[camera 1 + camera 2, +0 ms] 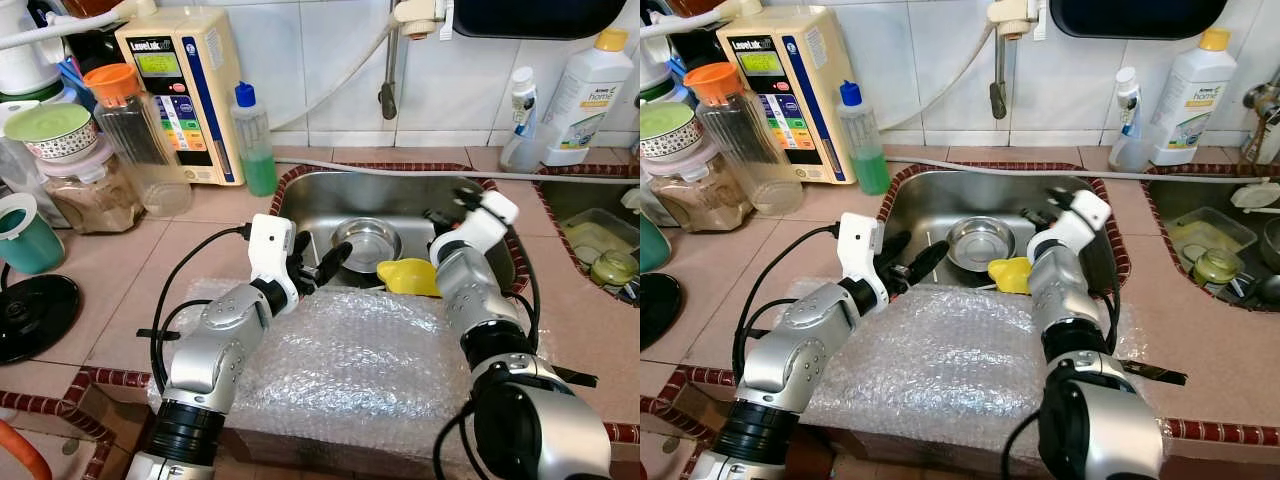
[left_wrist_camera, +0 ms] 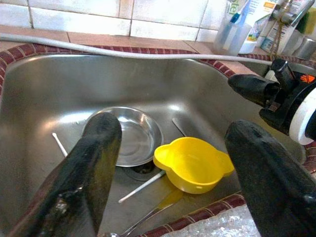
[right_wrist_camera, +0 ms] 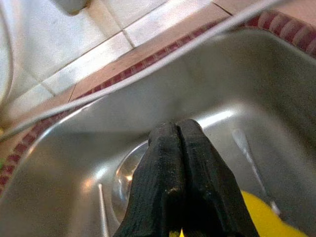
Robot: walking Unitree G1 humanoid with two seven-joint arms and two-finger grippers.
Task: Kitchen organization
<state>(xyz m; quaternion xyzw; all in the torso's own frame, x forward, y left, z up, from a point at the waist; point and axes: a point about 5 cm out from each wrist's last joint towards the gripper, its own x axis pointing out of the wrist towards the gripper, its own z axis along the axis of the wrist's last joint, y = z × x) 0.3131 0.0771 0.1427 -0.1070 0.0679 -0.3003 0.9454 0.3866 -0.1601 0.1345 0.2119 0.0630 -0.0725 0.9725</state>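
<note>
Bubble wrap lies nearest. My left gripper, fingers apart, faces the light, slippery yellow bowl; grasp its rim. Right gripper pressed together, empty.

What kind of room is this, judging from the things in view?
Most likely a home kitchen: a steel sink holding a metal bowl, a tiled counter with food jars, and dish soap.
</note>
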